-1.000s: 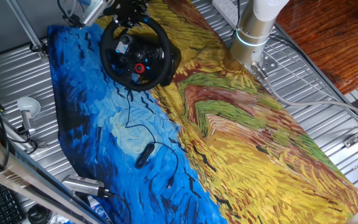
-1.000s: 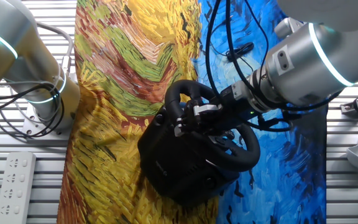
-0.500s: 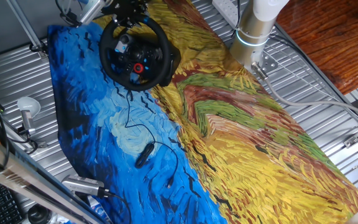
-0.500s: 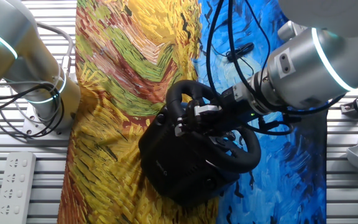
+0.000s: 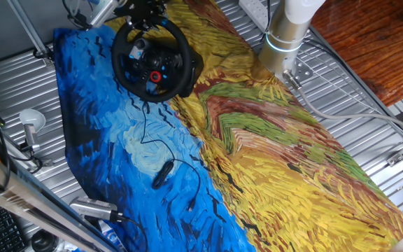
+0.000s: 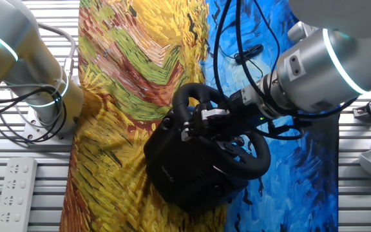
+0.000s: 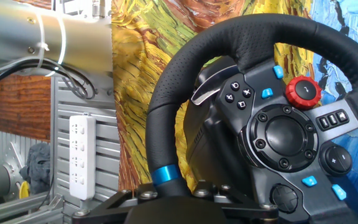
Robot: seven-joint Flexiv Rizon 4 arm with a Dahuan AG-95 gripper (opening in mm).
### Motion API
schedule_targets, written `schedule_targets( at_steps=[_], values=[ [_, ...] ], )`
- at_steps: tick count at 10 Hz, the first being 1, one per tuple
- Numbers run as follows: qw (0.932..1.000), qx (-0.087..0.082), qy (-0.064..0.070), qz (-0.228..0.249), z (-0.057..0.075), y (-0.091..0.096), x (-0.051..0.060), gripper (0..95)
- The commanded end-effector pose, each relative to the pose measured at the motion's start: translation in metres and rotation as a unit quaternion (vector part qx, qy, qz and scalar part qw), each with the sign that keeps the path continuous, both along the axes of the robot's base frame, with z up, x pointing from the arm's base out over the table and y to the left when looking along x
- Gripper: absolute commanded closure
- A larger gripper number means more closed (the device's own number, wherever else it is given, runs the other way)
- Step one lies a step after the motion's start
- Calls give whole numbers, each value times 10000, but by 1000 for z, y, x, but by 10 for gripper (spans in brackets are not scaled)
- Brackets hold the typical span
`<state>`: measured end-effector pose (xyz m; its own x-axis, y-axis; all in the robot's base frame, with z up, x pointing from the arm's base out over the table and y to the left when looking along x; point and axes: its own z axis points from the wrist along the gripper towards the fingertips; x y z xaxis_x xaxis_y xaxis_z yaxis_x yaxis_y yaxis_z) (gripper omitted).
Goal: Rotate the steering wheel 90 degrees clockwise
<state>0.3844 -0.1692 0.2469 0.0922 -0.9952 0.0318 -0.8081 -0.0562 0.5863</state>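
Wheel: your steering wheel (image 5: 152,61) stands on the painted cloth (image 5: 271,154), straddling its blue and yellow.
Gripper: your gripper (image 6: 201,120) meets the rim's top; you cannot tell its grip.
Surroundings: slatted metal table (image 5: 369,98), power strip (image 7: 81,155).

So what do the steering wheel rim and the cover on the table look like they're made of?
The steering wheel rim looks like black perforated leather or leatherette, matte and finely dimpled. The table cover seems to be printed fabric; it wrinkles and carries a painted-style pattern.
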Motion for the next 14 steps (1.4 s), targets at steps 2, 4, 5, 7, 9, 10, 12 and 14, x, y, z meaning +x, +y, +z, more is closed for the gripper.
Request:
schedule_targets(
  at_steps=[2, 4, 5, 7, 9, 10, 12, 14],
  values=[
    [9999, 82, -51, 41, 0, 0, 0, 950],
    [9999, 98, -83, 22, 0, 0, 0, 950],
    [9999, 109, -85, 11, 0, 0, 0, 950],
    [9997, 209, -100, 5, 0, 0, 0, 950],
    [9995, 272, -167, -63, 0, 0, 0, 950],
    [9994, 259, -204, -89, 0, 0, 0, 950],
    [9992, 169, -300, -224, 0, 0, 0, 950],
    [9985, 222, -420, -286, 0, 0, 0, 950]
  ],
)
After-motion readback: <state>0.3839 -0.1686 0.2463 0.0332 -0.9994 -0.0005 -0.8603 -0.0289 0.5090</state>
